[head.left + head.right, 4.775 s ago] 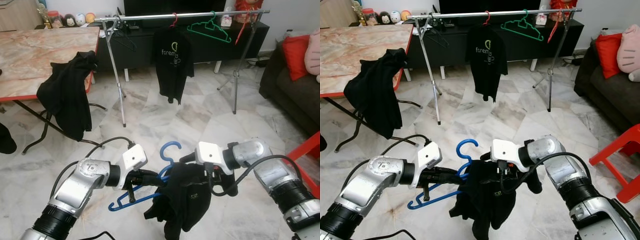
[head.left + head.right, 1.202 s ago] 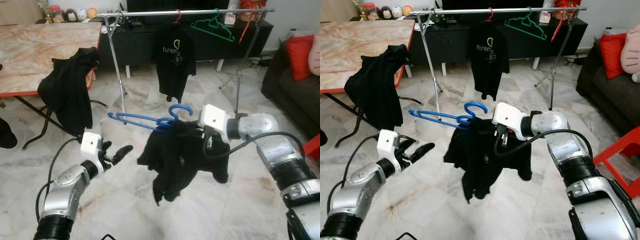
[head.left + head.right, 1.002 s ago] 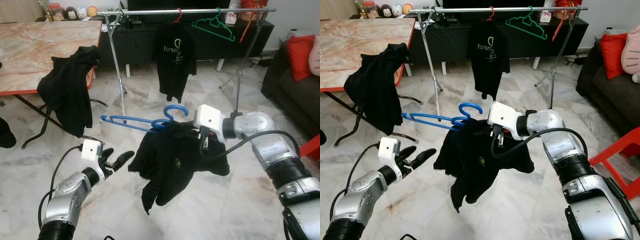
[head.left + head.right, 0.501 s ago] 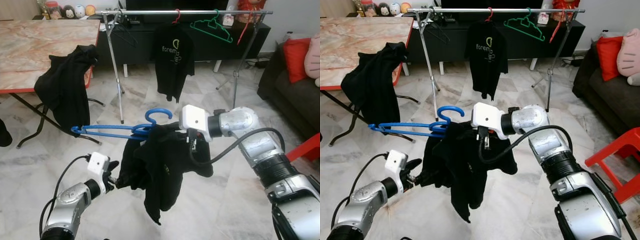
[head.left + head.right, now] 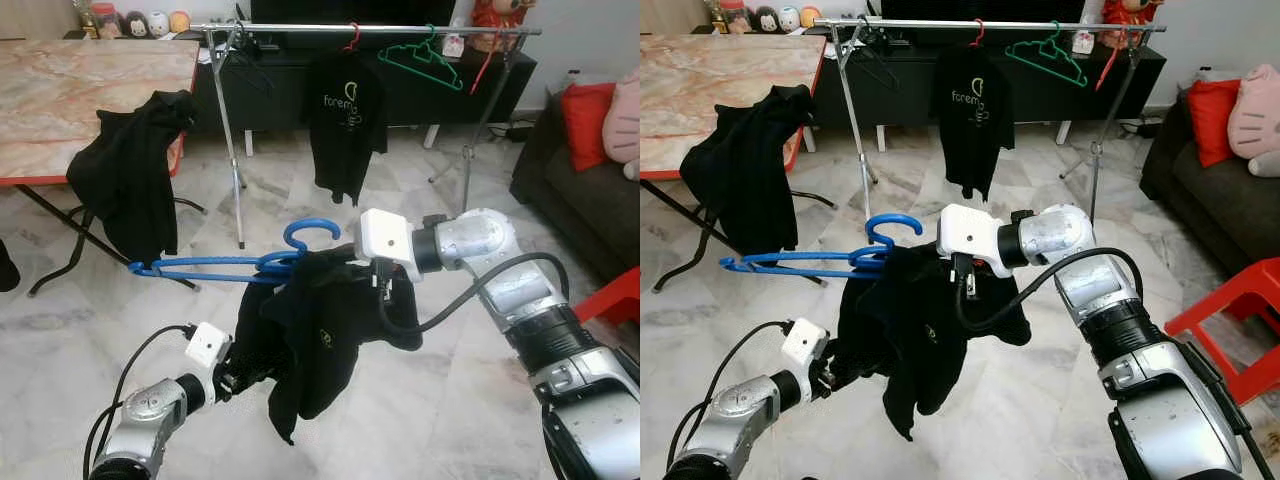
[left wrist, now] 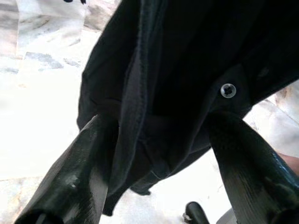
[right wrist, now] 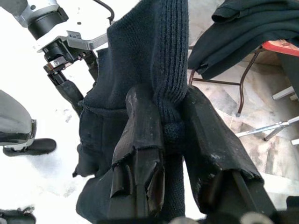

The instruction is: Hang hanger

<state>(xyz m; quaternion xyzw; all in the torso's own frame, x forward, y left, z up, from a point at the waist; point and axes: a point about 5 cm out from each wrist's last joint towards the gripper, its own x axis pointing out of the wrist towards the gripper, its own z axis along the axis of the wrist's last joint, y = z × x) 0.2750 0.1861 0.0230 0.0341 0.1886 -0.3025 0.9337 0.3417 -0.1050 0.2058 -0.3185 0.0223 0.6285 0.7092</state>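
1. The blue hanger hangs level in mid-air, well in front of the clothes rail, a black shirt bunched on its hook end.
2. The right hand is clamped on the shirt's collar beside the hanger's hook.
3. The left hand, below the hanger, has its fingers spread around the shirt's lower edge.
4. Left of the hanger, another dark garment drapes off the marble surface.
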